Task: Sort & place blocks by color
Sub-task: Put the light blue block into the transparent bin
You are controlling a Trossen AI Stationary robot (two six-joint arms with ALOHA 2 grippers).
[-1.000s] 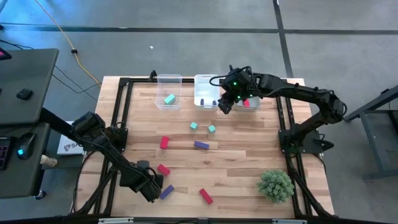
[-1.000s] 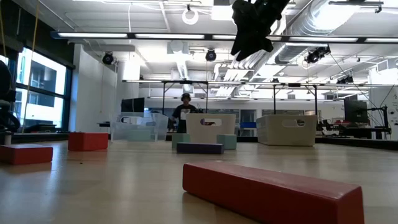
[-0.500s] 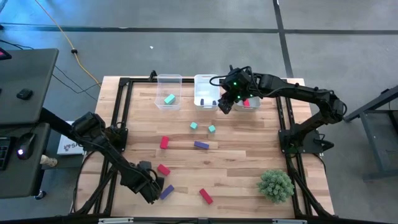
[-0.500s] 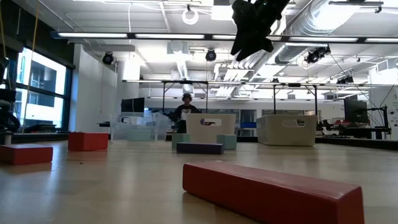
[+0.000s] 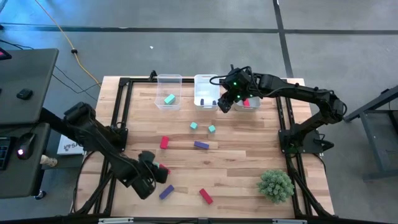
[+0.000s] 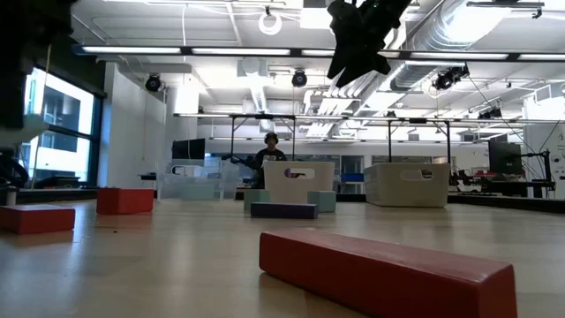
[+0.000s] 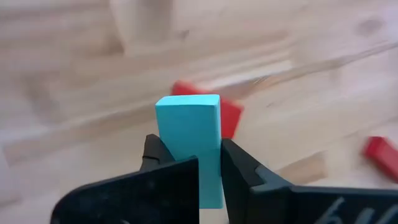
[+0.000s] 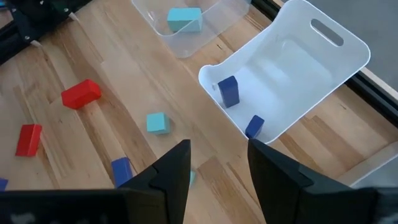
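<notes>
My left gripper (image 5: 152, 173) hangs over the table's near left, shut on a teal bar block (image 7: 189, 134); the high view hides that block under the gripper. Right beside it lies a red block (image 5: 163, 169). Other blocks lie flat on the wood: two teal (image 5: 194, 126), a purple one (image 5: 201, 145), a red one (image 5: 165, 142), a purple one (image 5: 166, 192) and a red one (image 5: 206, 196). My right gripper (image 8: 217, 169) stands open and empty, high above the middle bin (image 5: 205, 91) and the right bin (image 5: 250, 99). My left gripper pinches the teal bar's two long sides (image 7: 211, 163) between its two fingers, at the bar's end nearer the wrist. The bar runs along the fingers and sticks out past their tips (image 7: 160, 149). It looks clear of the table.
Three bins stand at the far edge: the left bin (image 5: 169, 91) holds a teal block (image 5: 169, 99), the middle one purple blocks (image 8: 228, 91), the right one a red block (image 5: 247, 102). A spiky green plant ball (image 5: 275, 185) sits near right. A person stands beyond the table.
My left gripper has moved from beside the near purple block toward the far edge, next to the red block, and has risen; its arm now shows as a dark shape at the low view's upper left.
</notes>
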